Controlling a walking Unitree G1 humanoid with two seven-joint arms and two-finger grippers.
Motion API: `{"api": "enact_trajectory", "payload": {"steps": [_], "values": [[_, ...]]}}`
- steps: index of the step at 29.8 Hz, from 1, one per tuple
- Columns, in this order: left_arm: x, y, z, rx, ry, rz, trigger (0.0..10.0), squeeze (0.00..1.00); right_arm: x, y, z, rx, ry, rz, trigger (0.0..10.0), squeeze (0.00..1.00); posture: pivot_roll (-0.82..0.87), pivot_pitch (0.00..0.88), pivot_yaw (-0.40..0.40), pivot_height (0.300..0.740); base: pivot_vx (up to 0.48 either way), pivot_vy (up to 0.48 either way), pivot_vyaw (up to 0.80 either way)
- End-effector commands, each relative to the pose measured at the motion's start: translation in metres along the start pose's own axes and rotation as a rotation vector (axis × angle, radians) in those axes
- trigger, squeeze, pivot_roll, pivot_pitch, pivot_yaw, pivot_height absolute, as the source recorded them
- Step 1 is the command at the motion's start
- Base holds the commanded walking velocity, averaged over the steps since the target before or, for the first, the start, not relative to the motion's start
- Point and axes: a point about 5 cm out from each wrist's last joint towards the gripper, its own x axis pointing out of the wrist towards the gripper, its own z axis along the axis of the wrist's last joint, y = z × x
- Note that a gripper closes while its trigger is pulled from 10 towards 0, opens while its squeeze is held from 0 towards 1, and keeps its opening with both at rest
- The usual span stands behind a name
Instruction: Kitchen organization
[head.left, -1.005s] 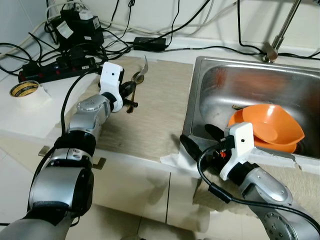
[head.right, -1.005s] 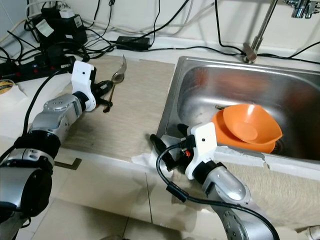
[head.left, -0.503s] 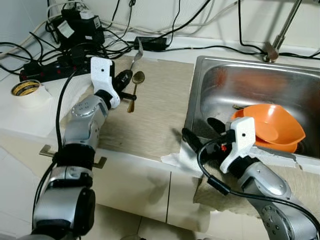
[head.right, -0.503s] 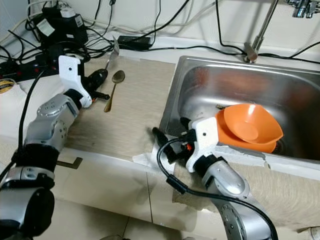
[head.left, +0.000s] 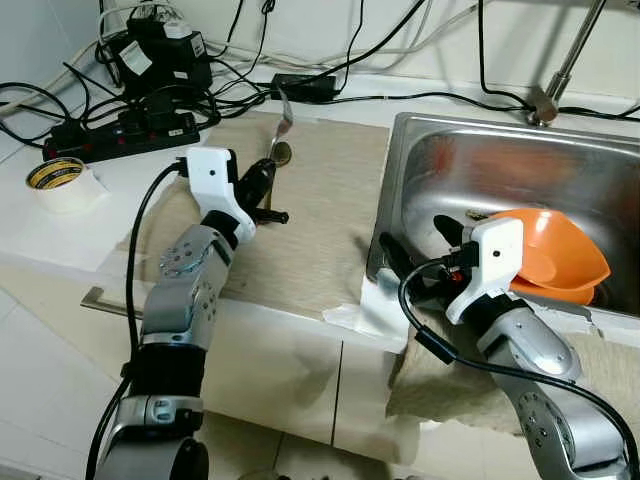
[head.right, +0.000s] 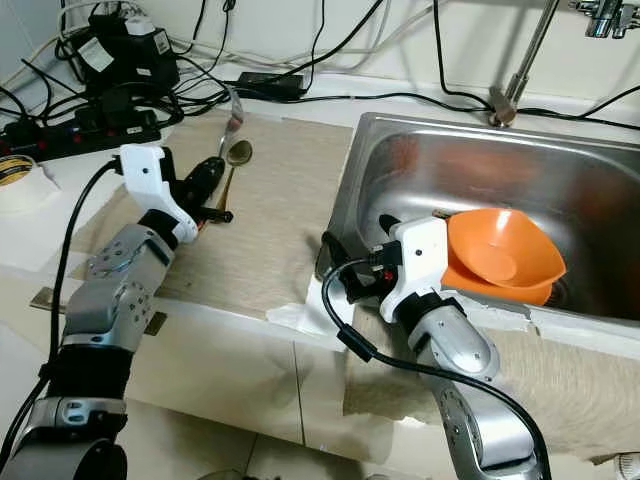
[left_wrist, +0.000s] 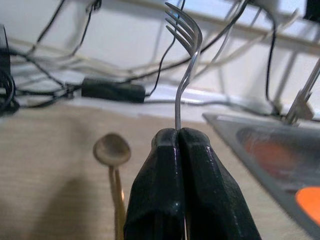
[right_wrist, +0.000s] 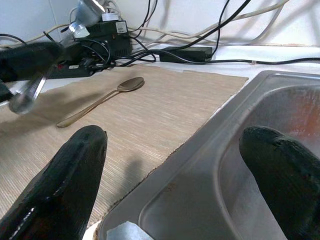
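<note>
Left gripper (left_wrist: 178, 137) pinches fork (left_wrist: 184, 55) by its handle, tines up, above beige mat (head.left: 310, 240) beside the spoon (head.right: 231, 170) lying there; right gripper (head.left: 425, 245), fingers spread, hovers at sink (head.left: 400, 160) rim near orange bowls (head.left: 555, 255).

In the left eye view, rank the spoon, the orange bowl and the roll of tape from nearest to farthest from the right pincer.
From the right pincer:
1. Orange bowl, in the sink just beyond it.
2. Spoon, on the beige mat across the counter, toward the left arm.
3. Roll of tape, at the counter's far left edge.
</note>
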Motion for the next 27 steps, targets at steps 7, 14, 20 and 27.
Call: {"api": "enact_trajectory", "payload": {"steps": [7, 14, 20, 27], "values": [[-0.012, -0.017, 0.009, -0.014, -0.053, -0.023, 0.0, 0.35, 0.001, -0.004, 0.000, 0.012, -0.014, -0.027, 10.0, 0.00, -0.05, 0.000, 0.047, 0.736, 0.000, 0.000, 0.00], [-0.025, -0.023, 0.000, 0.042, -0.029, 0.004, 0.0, 0.47, -0.001, -0.004, 0.000, -0.076, -0.045, -0.068, 10.0, 0.00, -0.04, 0.000, 0.050, 0.736, 0.000, 0.000, 0.00], [-0.041, -0.025, -0.008, 0.139, 0.009, -0.010, 0.0, 0.59, -0.003, -0.004, 0.001, -0.172, -0.092, -0.138, 10.0, 0.00, -0.04, 0.000, 0.051, 0.736, 0.000, 0.000, 0.00], [-0.045, -0.022, -0.006, 0.166, 0.013, -0.009, 0.0, 0.59, -0.005, -0.009, -0.002, -0.180, -0.106, -0.211, 10.0, 0.00, -0.04, 0.000, 0.058, 0.736, 0.000, 0.000, 0.00]]}}
